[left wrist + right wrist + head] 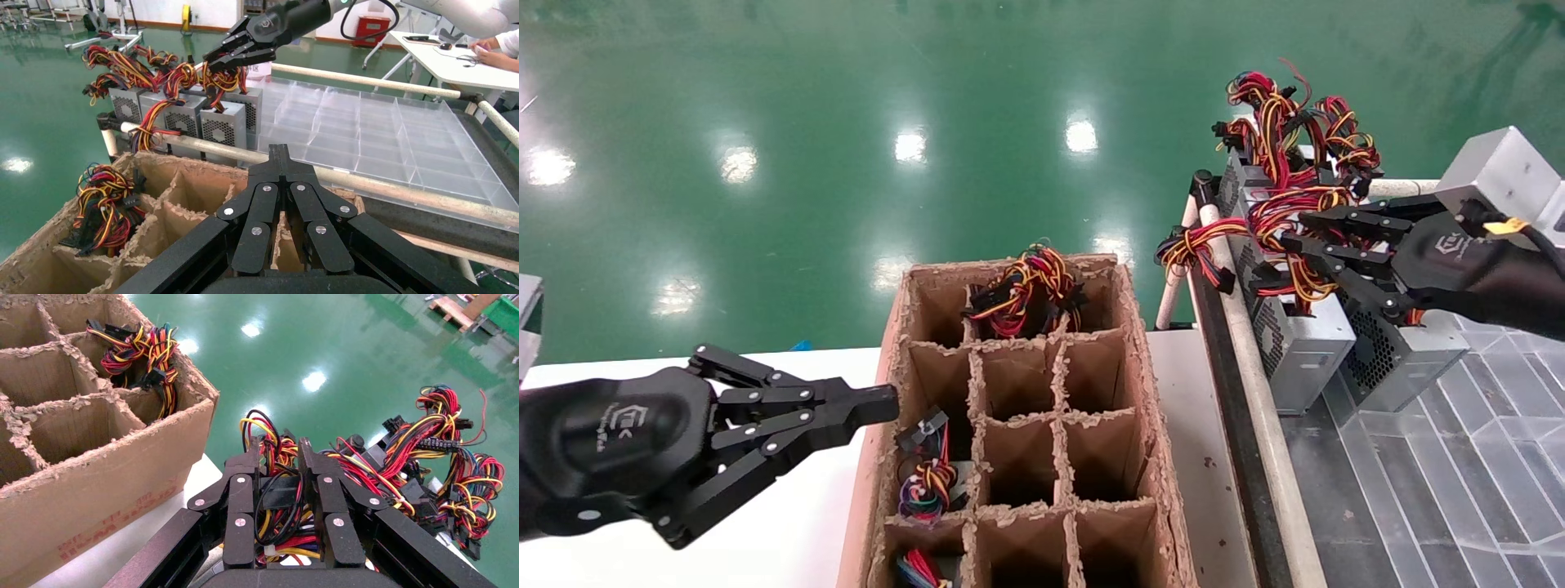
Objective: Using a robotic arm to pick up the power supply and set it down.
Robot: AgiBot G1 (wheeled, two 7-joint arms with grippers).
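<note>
**Visitor:** Where were you working?

**Me:** Over a shiny green floor (846,122), between a white table (789,523) and a cart (1258,457) that carried a clear divided tray (1418,490). A cardboard box (1148,457) with paper dividers stood on the table.

**Visitor:** How far along was the job?

**Me:** I'd say it was nearly done. The power supply (1299,347) sat on the cart against the rail, in a row of similar grey boxes (183,119). My right pincer (1275,249) had narrowed onto its wire bundle (1287,204), with wires pinched between the fingers (238,496). I can't be sure the wires belonged to that unit and not its neighbour. Only letting go and backing away remained. Three compartments of the box already showed wires (1026,294); the others looked empty.

**Visitor:** And your other arm?

**Me:** The left pincer (883,404) hung beside the box, pressed closed on nothing.

**Visitor:** Any writing?

**Me:** Each pincer had a white logo (1451,243) with tiny lettering I couldn't read. Faint red print (116,523) on the box's side was also illegible.
</note>
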